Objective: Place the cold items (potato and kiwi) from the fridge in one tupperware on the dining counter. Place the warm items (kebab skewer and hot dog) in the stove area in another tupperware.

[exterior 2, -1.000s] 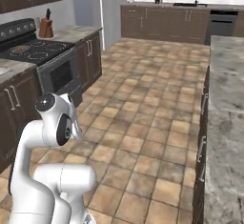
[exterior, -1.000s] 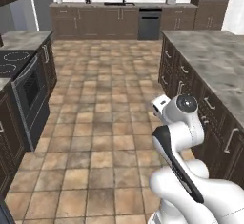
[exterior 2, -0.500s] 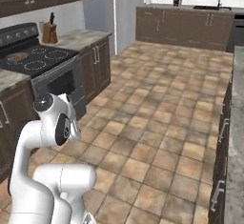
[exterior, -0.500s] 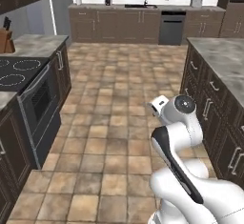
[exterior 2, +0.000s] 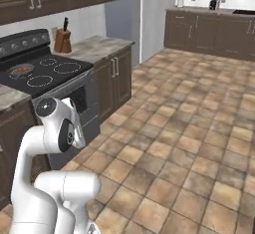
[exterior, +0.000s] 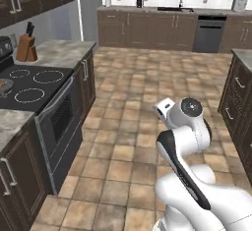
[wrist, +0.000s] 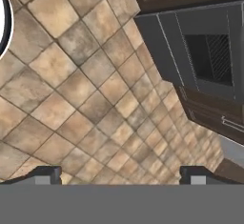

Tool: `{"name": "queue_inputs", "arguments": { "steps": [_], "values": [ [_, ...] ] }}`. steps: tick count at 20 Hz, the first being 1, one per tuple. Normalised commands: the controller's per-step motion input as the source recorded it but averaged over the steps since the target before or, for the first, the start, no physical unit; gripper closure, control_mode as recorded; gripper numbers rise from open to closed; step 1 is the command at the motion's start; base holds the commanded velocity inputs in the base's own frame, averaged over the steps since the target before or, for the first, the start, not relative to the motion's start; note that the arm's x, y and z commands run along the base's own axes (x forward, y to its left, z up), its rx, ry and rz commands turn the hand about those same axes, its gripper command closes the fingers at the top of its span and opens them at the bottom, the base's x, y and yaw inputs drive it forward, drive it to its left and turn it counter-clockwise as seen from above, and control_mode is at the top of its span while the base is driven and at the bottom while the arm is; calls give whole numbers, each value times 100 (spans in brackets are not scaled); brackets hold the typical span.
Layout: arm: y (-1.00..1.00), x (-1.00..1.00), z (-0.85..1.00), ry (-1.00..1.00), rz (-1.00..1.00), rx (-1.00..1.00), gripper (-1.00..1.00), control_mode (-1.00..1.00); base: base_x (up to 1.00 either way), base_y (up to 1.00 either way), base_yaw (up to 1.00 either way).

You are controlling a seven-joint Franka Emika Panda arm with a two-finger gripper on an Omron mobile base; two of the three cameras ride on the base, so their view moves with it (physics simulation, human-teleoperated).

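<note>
My gripper (wrist: 122,174) is open in the hand view, its two dark fingertips (wrist: 46,174) wide apart with nothing between them, pointing down at the tiled floor. The black stove (exterior: 34,85) stands to the left, and its oven front (wrist: 205,51) is in the hand view's upper right. A pan (exterior 2: 21,70) on a stove burner holds something orange-brown, too small to name. My arm (exterior: 184,127) is folded up over the base. The tupperware, potato, kiwi and fridge are out of view.
A knife block (exterior: 25,48) stands on the counter beside the stove. Dark cabinets (exterior 2: 112,76) line the left side. A back counter (exterior: 162,11) with sink and dishwasher (exterior: 209,33) runs along the far wall. An island cabinet (exterior: 241,97) is at right. Open tiled floor (exterior 2: 189,143) lies between.
The whole picture has shifted in both base views, so the base has moved: the stove now sits nearer and more central. The arm's pose is unchanged and the gripper stays open.
</note>
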Motion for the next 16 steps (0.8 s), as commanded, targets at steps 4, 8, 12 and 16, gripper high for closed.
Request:
{"name": "queue_inputs", "arguments": {
  "steps": [4, 8, 12, 16],
  "values": [
    [0, 0, 0, 0, 0, 0, -100, 100, 96, 19, 32],
    [0, 0, 0, 0, 0, 0, -100, 100, 90, 6, 34],
    [0, 0, 0, 0, 0, 0, -100, 100, 87, 2, 33],
    [0, 0, 0, 0, 0, 0, -100, 100, 84, 0, 32]
  ]
}}
